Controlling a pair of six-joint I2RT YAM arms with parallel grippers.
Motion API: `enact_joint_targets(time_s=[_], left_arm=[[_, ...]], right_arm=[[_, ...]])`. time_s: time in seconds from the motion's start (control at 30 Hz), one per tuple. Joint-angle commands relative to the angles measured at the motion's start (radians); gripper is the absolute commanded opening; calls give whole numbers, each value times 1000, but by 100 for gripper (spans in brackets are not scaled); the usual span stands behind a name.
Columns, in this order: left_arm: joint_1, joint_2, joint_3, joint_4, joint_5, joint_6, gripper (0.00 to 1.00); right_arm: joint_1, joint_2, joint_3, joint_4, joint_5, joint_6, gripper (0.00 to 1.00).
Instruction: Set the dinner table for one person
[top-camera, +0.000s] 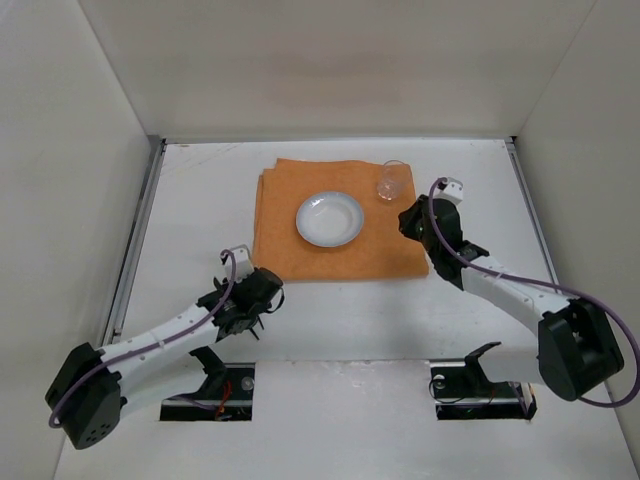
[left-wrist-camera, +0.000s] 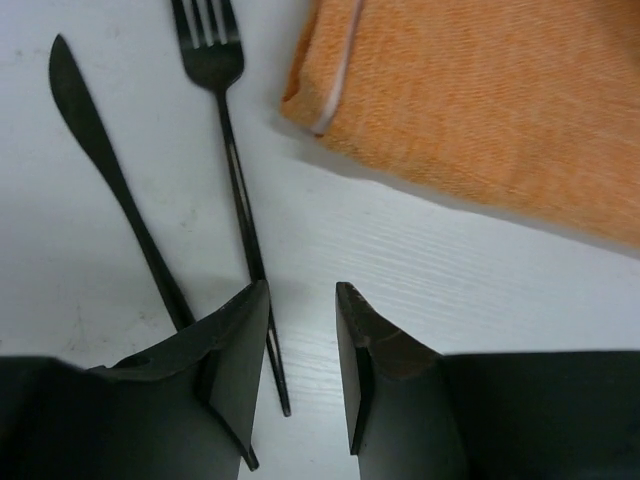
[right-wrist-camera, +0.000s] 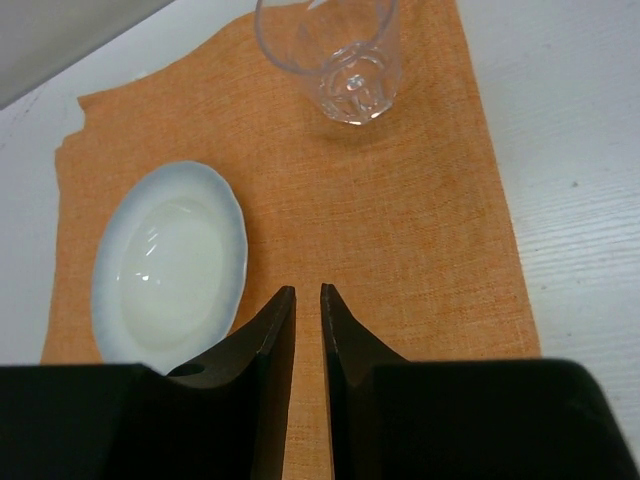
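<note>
Overhead view from behind, both wrist views close, downward, sharing orange placemat (top-camera: 335, 222)

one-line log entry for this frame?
left gripper: open over fork | right gripper: nearly shut, empty | plate, glass: on placemat

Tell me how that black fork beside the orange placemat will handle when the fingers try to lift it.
The fork looks thin and metal, so probably stiff and light. It lies flat on the dinner table, so the left gripper may struggle to get under it. Its smooth handle could slip or pivot if pinched off-centre.
</note>
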Motion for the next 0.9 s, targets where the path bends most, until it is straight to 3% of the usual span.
enact_joint_targets(time_s=[0.0, 0.6, 0.87], left_arm=[[52, 63, 39, -33, 20, -17, 32], [162, 257, 72, 29, 37, 5, 26], [169, 256, 101, 14, 34, 23, 4]], right_arm=[[8, 23, 0, 93, -13, -12, 23], [-6, -46, -31, 108, -51, -2, 28], [-17, -45, -39, 117, -57, 4, 32]])
